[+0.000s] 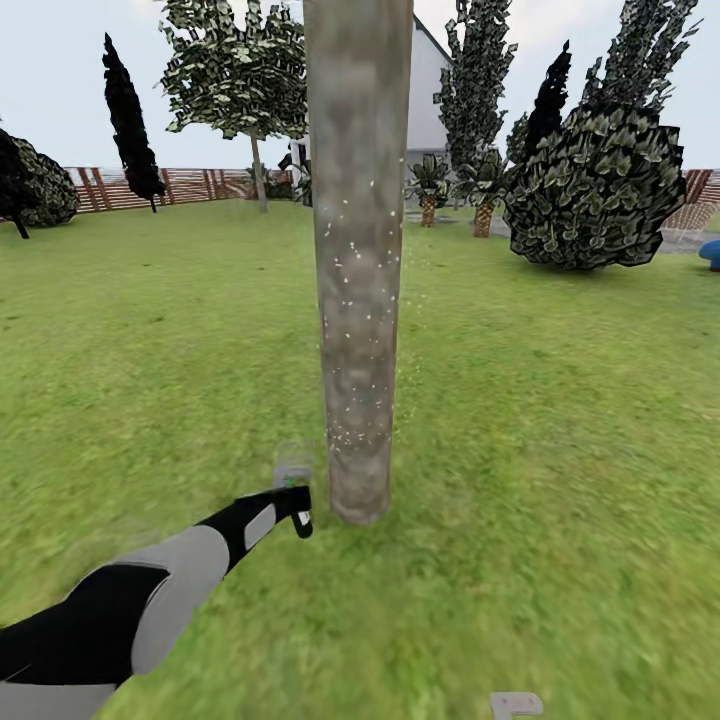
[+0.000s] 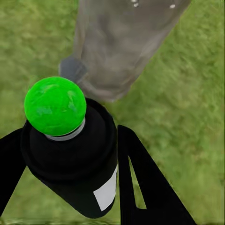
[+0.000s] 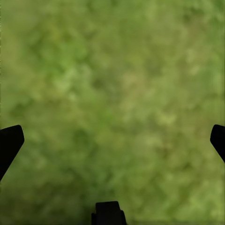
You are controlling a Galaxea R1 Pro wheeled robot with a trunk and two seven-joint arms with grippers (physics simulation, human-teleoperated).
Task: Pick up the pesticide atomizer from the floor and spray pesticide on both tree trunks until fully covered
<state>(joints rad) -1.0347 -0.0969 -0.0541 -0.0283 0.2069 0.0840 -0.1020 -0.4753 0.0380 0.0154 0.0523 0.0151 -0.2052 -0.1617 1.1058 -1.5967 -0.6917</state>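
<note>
Grey-brown bark fills the middle of my head view: a thick, straight tree trunk (image 1: 358,260) rises from the lawn (image 1: 560,420) directly ahead, dotted with tiny white specks along its middle and lower part. My left arm (image 1: 150,590) reaches in from the lower left, black and grey, and its end effector (image 1: 296,505) sits just beside the base of the trunk, low near the grass. Something small and dark with a pale patch is at its tip, too small to make out here. Further back I see a brown slatted fence (image 1: 200,185), a second tree (image 1: 245,80) with a spreading leafy crown, dark narrow trees, a large round bush (image 1: 595,190) on the right, and a white building (image 1: 430,90) behind the trunk.

From the left wrist view, the left end effector (image 2: 70,164) is closed around the spray bottle (image 2: 75,159), a black cylinder with a whitish label and a bright green ball on top. One black finger presses each side. The bottle's top faces the trunk base (image 2: 122,47), which stands close by.

From the right wrist view, the right end effector (image 3: 112,140) is spread wide, its black fingertips (image 3: 9,140) at opposite edges, holding nothing, with blurred grass (image 3: 112,84) beyond.
</note>
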